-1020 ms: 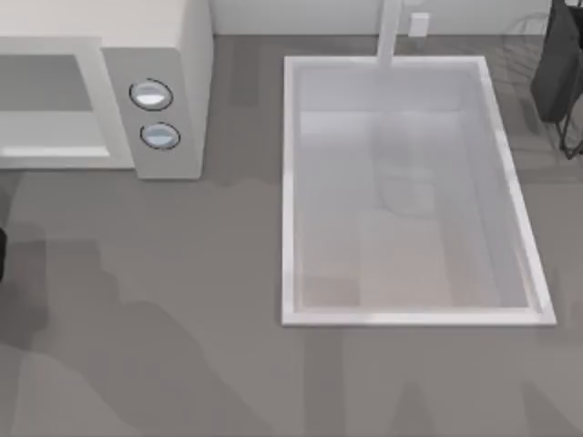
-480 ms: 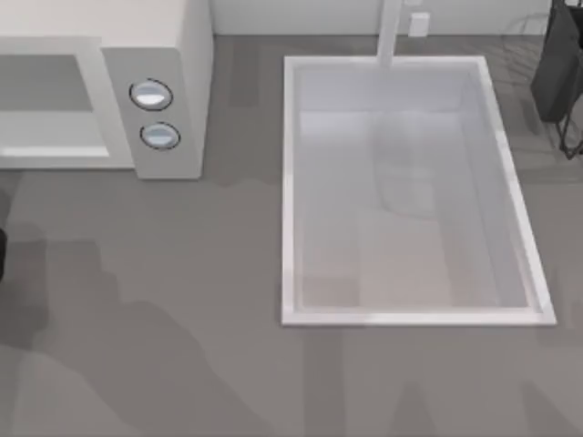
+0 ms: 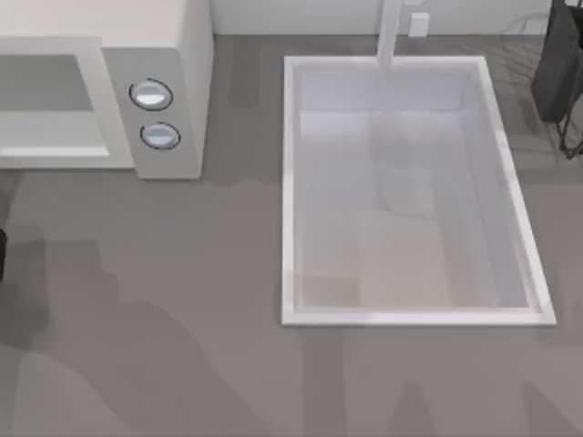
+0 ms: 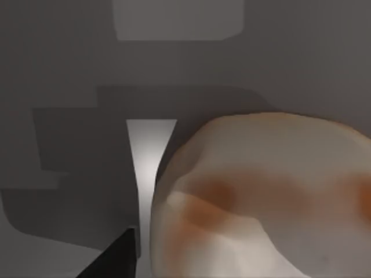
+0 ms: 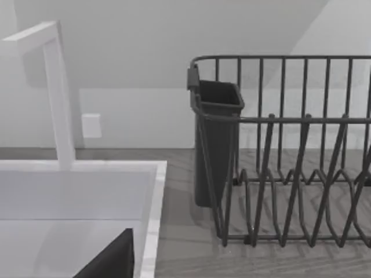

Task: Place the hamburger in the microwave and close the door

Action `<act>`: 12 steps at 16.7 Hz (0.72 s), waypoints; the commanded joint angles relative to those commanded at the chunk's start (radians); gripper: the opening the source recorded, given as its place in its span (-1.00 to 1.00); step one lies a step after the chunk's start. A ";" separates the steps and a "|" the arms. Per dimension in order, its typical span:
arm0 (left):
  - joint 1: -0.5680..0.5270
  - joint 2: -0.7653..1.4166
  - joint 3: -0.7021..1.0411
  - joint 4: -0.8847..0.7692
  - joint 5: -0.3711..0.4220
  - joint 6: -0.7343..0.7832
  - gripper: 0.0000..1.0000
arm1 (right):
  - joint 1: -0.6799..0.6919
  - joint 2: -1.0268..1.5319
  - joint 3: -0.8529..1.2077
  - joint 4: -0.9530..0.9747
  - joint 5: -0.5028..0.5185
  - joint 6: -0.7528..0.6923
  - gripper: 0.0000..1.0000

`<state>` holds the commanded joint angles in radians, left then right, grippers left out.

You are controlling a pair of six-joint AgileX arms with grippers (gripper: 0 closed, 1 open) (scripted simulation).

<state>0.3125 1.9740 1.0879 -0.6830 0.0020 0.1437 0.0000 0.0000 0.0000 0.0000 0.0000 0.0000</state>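
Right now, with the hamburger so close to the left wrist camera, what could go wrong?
1. The hamburger blocks much of the left wrist view, so judging the approach may be hard.
2. In the top view, the microwave cavity sits at the left edge, cut off; the hamburger could clip its frame.

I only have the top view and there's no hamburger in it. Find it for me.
Observer: The left wrist view has the hamburger, close up beside the left claw. I cannot tell whether it is gripped.
Operator: Tell me what's beyond it.
Observer: A grey surface with a narrow white upright strip. I cannot tell what it is.
Operator: Now report the right arm.
Observer: The right claw hangs by the sink rim, facing a dark dish rack with a cup-shaped holder.
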 joint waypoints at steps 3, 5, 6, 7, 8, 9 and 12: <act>-0.031 -0.073 0.003 -0.057 0.002 -0.003 -1.00 | 0.000 0.000 0.000 0.000 0.000 0.000 1.00; -0.030 -0.083 0.024 -0.090 0.002 -0.003 -1.00 | 0.000 0.000 0.000 0.000 0.000 0.000 1.00; -0.030 -0.093 0.041 -0.118 0.002 -0.003 -1.00 | 0.000 0.000 0.000 0.000 0.000 0.000 1.00; -0.030 -0.104 0.062 -0.152 0.002 -0.004 -1.00 | 0.000 0.000 0.000 0.000 0.000 0.000 1.00; -0.029 -0.118 0.086 -0.190 0.002 -0.004 -1.00 | 0.000 0.000 0.000 0.000 0.000 0.000 1.00; -0.029 -0.132 0.112 -0.231 0.002 -0.004 -1.00 | 0.000 0.000 0.000 0.000 0.000 0.000 1.00; -0.031 -0.177 0.188 -0.350 0.001 -0.006 -1.00 | 0.000 0.000 0.000 0.000 0.000 0.000 1.00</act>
<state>0.2814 1.7966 1.2764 -1.0331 0.0034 0.1376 0.0000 0.0000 0.0000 0.0000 0.0000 0.0000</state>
